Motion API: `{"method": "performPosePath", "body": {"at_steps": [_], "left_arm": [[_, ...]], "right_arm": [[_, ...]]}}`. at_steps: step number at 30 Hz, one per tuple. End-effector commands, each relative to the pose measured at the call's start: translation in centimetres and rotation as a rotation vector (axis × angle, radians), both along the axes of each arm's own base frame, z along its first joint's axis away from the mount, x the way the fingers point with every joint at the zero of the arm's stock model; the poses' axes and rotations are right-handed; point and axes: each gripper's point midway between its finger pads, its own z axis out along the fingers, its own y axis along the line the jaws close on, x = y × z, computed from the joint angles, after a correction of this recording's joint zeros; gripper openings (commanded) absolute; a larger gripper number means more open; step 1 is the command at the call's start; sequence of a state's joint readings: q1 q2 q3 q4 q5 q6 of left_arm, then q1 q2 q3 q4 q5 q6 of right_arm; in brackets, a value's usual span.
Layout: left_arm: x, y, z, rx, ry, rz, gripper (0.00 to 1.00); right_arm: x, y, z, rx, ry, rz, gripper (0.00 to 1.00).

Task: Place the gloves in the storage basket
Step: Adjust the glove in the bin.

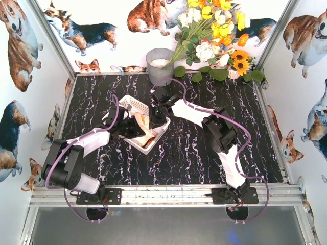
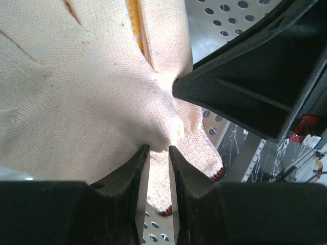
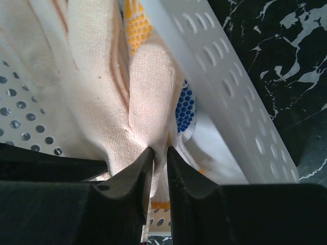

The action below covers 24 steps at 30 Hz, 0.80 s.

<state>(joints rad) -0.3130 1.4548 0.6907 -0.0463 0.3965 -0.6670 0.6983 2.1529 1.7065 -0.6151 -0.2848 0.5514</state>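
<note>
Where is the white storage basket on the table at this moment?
In the top view, the storage basket sits left of centre on the table, in front of the grey bucket.

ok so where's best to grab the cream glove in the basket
Pinch a raised fold of knit near the red-edged cuff, coming down from above. The cream glove is limp and spread over the perforated floor of the basket, so the left end effector needs bunched fabric to close on.
</note>
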Motion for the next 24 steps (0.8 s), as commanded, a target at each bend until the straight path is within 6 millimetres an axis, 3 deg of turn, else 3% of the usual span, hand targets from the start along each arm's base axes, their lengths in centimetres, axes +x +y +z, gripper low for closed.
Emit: {"method": "performPosePath", "body": {"at_steps": [1,14,17,24], "left_arm": [[1.0,0.4,-1.0,0.043,-0.029,0.009,0.17],[1.0,0.2,-2.0,0.031,-0.021,0.01,0.21],[1.8,-0.7,0.4,-0.013,-0.094,-0.022,0.35],[3.2,0.0,7.0,0.049,-0.275,-0.045,0.49]], "right_arm": [[3.1,1.3,1.8,0.034,-0.124,-0.025,0.19],[4.6,2.5,2.7,0.073,-0.179,-0.014,0.23],[4.5,2.6,3.6,0.077,-0.191,0.012,0.28],[3.3,0.0,10.2,0.103,-0.326,0.024,0.48]]}}
